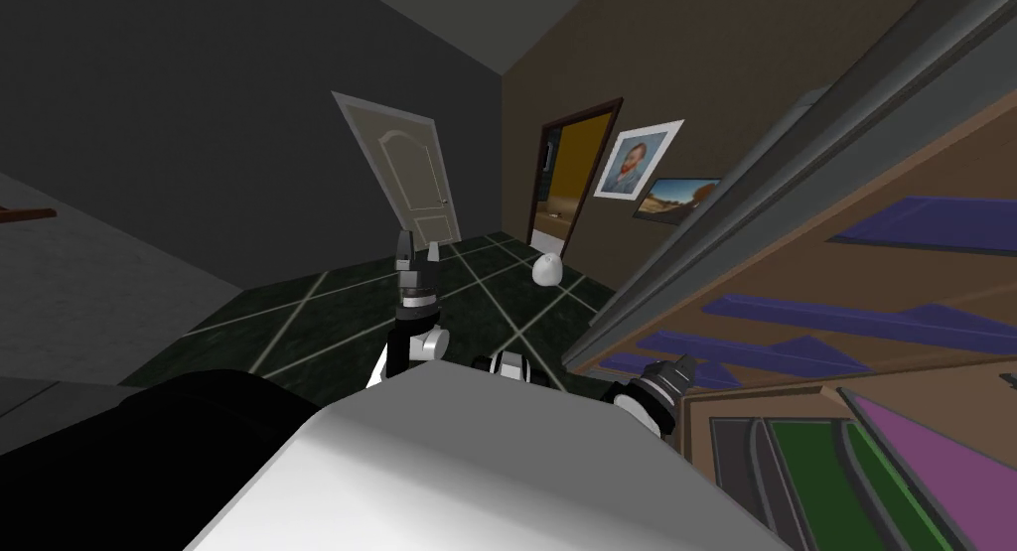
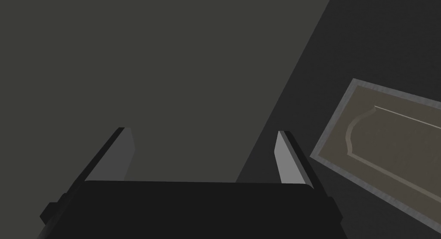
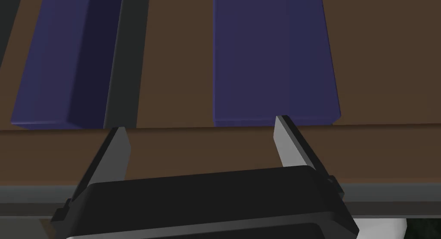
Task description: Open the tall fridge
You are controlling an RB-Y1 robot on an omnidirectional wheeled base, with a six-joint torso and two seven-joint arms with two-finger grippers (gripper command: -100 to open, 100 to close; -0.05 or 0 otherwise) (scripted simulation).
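Note:
The tall fridge (image 1: 894, 267) rises at my right with its brown inside showing and several purple shelves (image 1: 844, 317) across it. A long grey edge (image 1: 715, 227) runs slantwise along its near side. My right gripper (image 1: 681, 364) is at the fridge's lower part, open and holding nothing. In the right wrist view that gripper (image 3: 201, 123) faces the brown inside, with one purple shelf (image 3: 271, 55) just past a fingertip and a dark upright strip (image 3: 125, 55) beside the other. My left gripper (image 1: 418, 242) points up over the floor, away from the fridge, and its fingers (image 2: 202, 130) stand open and empty.
A white rounded object (image 1: 547, 269) lies on the dark green tiled floor (image 1: 328, 317) ahead. Behind it are a closed pale door (image 1: 417, 178), an open doorway (image 1: 571, 178) and two pictures (image 1: 636, 160) on the brown wall. Green and purple panels (image 1: 874, 476) sit low at my right.

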